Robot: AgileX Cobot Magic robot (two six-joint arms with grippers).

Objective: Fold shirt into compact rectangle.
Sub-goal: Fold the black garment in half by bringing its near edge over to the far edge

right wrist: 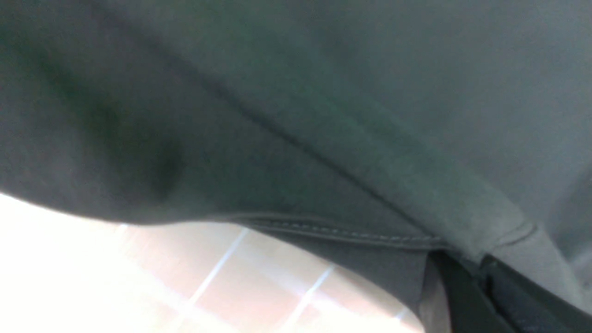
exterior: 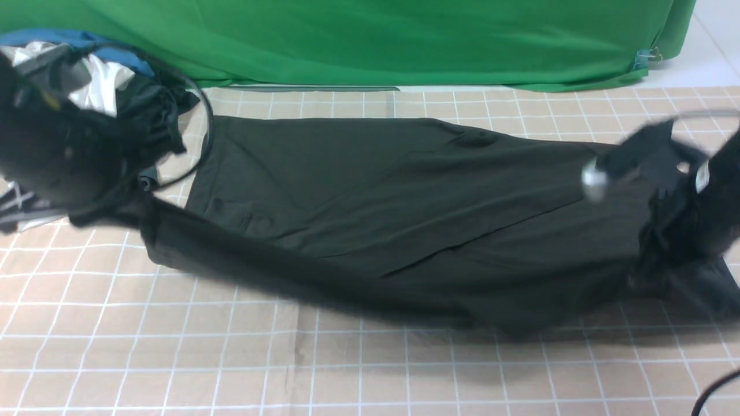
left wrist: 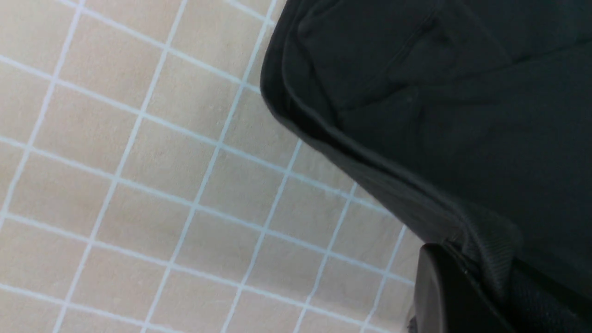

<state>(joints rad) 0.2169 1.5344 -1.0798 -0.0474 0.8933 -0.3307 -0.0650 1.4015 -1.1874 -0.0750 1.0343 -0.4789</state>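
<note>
Black cotton is stretching across the checked bench [exterior: 173, 346]: the shirt [exterior: 370, 214] is lying with its long axis running straight away from the pile of clothes [exterior: 98, 75]. The left end effector [exterior: 130, 202] is pinching the shirt's end just beside that pile, its jaws closed on a ribbed edge in its wrist view. The right end effector [exterior: 659, 242] is clamping a stitched hem at the end farthest from the pile. Each arm is therefore sitting nearest its own end, and the edge between them is sagging, so the coming fold is probably turning across that axis, with both ends travelling together. Motion blur is smearing both arms, cloth is burying the fingertips, and neither the print nor the neck label is showing.
</note>
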